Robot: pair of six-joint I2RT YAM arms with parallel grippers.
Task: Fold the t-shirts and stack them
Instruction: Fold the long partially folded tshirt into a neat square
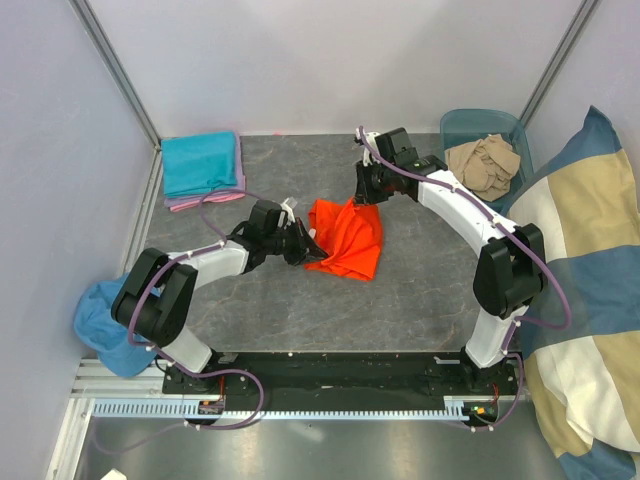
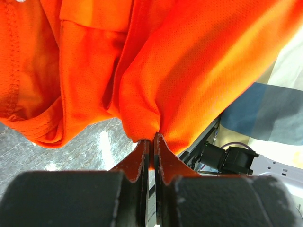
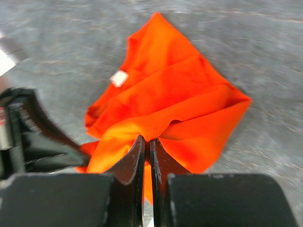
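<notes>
— How does the left claw [image 2: 151, 137] stand?

— Almost fully closed. From its wrist camera the two jaws sit with only a thin slit between them, and a fold of the orange t-shirt [image 2: 189, 71] is pinched at their tips. The cloth bunches right where they meet.

— And the right claw [image 3: 147, 141]?

— Much the same: jaws drawn nearly together, nipping an edge of the same shirt. Its wrist view shows the rest of the garment spreading away from the tips in creased layers, with the white neck label [image 3: 119, 78] lying face up on the cloth beyond.

— Where is the shirt on the bench [image 1: 400, 300]?

— Near the middle, crumpled, between the two arms. Seen from above, the left claw is at its left edge and the right claw at its far, upper edge. Most of the fabric rests on the grey surface; how high the gripped parts are raised I cannot tell.

— The other tees?

— A teal t-shirt [image 1: 200, 163] lies folded in the far left corner, on top of a pink-lilac t-shirt [image 1: 190, 205] whose edge peeks out below it. A beige t-shirt [image 1: 485, 165] sits rumpled in a blue-green bin [image 1: 480, 115] at the far right, behind the right arm.

— Anything else close by?

— A big blue-and-beige cushion [image 1: 590, 260] leans along the right side, well apart from both claws.
</notes>
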